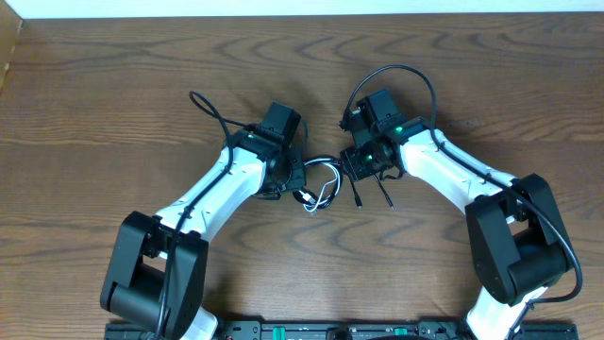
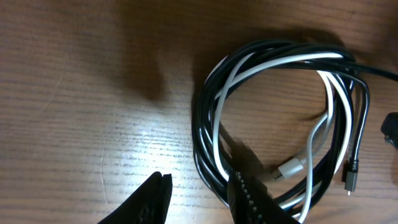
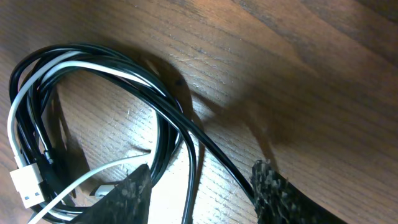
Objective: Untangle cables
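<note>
I have the cables (image 1: 323, 184) as one small tangled coil at the centre of the overhead frame, lying on the wooden table (image 1: 113, 85) between the two arms, which come in from the lower left and lower right. In the left wrist view the coil fills the right half of the frame: black cables (image 2: 202, 124) wound in several turns, with the white cable (image 2: 273, 62) threaded through them. A white plug (image 2: 289, 168) lies inside the loop at the lower right, and a small black plug (image 2: 350, 177) lies just outside it. The left claw (image 2: 199, 200) sits at the bottom edge, its jaws part open and clamping nothing. The coil's lower left arc runs into the gap, and one finger (image 2: 252, 199) overlaps the strands. In the right wrist view the coil sits at the left. The right claw (image 3: 202, 196) is also only part open, gripping nothing, and two black strands run down through its gap towards the bottom edge. The left claw is clear of the table; I cannot tell whether the right claw touches it
</note>
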Available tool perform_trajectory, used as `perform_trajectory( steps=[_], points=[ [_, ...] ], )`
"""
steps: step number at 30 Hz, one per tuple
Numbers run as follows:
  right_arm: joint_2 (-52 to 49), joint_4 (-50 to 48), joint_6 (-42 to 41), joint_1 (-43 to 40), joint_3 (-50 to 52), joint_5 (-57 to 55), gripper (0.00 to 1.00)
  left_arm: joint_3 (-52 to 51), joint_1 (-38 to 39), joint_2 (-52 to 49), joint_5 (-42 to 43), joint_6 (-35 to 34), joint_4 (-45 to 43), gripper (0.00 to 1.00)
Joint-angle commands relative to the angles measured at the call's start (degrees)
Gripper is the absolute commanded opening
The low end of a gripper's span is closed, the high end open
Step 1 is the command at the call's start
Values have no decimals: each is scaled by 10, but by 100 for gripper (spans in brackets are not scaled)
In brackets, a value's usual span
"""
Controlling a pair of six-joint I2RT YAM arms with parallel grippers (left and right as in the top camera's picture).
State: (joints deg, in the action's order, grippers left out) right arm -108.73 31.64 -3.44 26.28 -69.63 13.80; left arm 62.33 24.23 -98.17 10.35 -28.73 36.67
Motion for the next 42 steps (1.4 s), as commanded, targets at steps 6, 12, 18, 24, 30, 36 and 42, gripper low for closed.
perform_trajectory(
  steps=[6,12,18,24,30,36,42],
  points=[
    [-2,-3,1,5,3,-4,46,-33,16,-8,-8,-36,-34,35],
    [-2,-6,1,5,3,-4,44,-38,40,-8,-8,-48,-64,30],
    [-2,-6,1,5,3,-4,44,-38,66,-8,-8,-48,-81,24],
    [-2,-6,1,5,3,-4,44,-38,77,-8,-12,-48,-87,25],
    [-2,-6,1,5,3,-7,45,-38,63,-8,-98,-43,-76,35],
    [-2,-11,1,5,3,-58,51,-38,25,-7,-96,-43,-68,40],
    [-2,-15,1,5,4,-62,53,-38,2,-8,-28,29,-57,42]
  ],
)
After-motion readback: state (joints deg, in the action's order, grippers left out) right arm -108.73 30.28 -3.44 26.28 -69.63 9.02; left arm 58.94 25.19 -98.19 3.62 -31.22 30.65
